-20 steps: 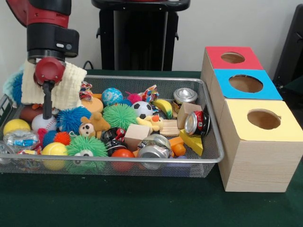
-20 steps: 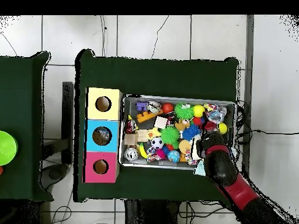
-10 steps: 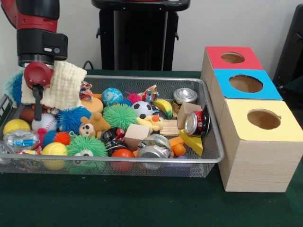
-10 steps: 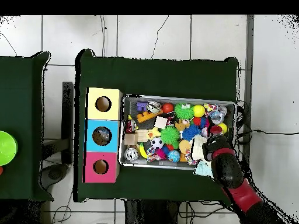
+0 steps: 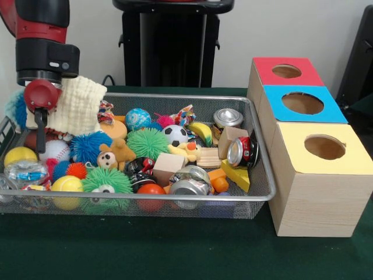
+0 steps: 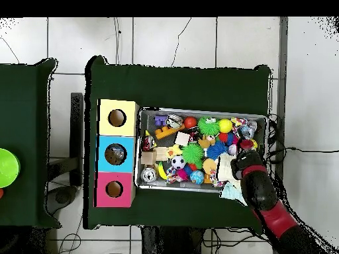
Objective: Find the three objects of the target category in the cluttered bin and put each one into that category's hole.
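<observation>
The wire mesh bin (image 5: 175,97) sits on the green table, full of toys; it also shows in the overhead view (image 6: 202,110). A crumpled clear bottle with a blue label (image 5: 24,172) lies at its front left corner. Another clear bottle (image 5: 4,185) lies beside it at the picture's edge. In the overhead view the bottles (image 6: 243,126) show as a pale cluster. The blue-topped box with its round hole (image 5: 303,103) stands right of the bin, between two other boxes (image 6: 115,154). My gripper (image 5: 39,146) hangs over the bin's left end, above a baseball, behind the bottles (image 6: 242,154).
A red-topped box (image 5: 285,71) and a yellow-topped box (image 5: 324,147) flank the blue one. Metal cans (image 5: 227,118) (image 5: 243,151) (image 5: 189,181), spiky balls (image 5: 147,143), a cream cloth (image 5: 76,105) and wooden blocks (image 5: 169,163) fill the bin.
In the front view the arm has moved left along the bin's back, from beside the cloth's middle to its left end. Nothing in the bin has shifted.
</observation>
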Tool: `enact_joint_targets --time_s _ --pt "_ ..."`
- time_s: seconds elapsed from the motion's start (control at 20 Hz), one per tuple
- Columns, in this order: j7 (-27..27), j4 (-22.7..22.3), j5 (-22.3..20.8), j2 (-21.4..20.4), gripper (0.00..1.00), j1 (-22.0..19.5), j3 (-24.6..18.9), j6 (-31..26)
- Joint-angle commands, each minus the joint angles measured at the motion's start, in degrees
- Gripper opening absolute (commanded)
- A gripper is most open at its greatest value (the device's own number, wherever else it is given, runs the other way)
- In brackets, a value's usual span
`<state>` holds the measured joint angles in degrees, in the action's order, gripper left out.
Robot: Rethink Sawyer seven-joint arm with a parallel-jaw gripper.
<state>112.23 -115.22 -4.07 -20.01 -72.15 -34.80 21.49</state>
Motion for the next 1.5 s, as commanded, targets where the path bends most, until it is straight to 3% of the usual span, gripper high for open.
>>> enact_joint_targets --time_s 0.05,0.45,0.6,0.8,0.95,1.3,1.5 --pt "9.6 7.2 -0.3 3.0 1.00 3.9 0.8 0.9" --pt "7.0 13.4 -4.0 8.7 1.00 3.5 1.6 0.4" --pt "7.0 14.0 -4.1 8.7 1.00 4.3 2.3 0.2" --pt "6.9 10.6 1.5 1.4 1.00 7.3 6.7 -4.6" --pt "5.5 9.2 6.5 -5.6 1.00 10.1 12.2 -12.5" --pt "5.2 10.0 7.6 -9.0 1.00 11.2 15.8 -18.0" --pt "7.1 10.6 9.3 -10.3 1.00 15.6 21.2 -16.3"
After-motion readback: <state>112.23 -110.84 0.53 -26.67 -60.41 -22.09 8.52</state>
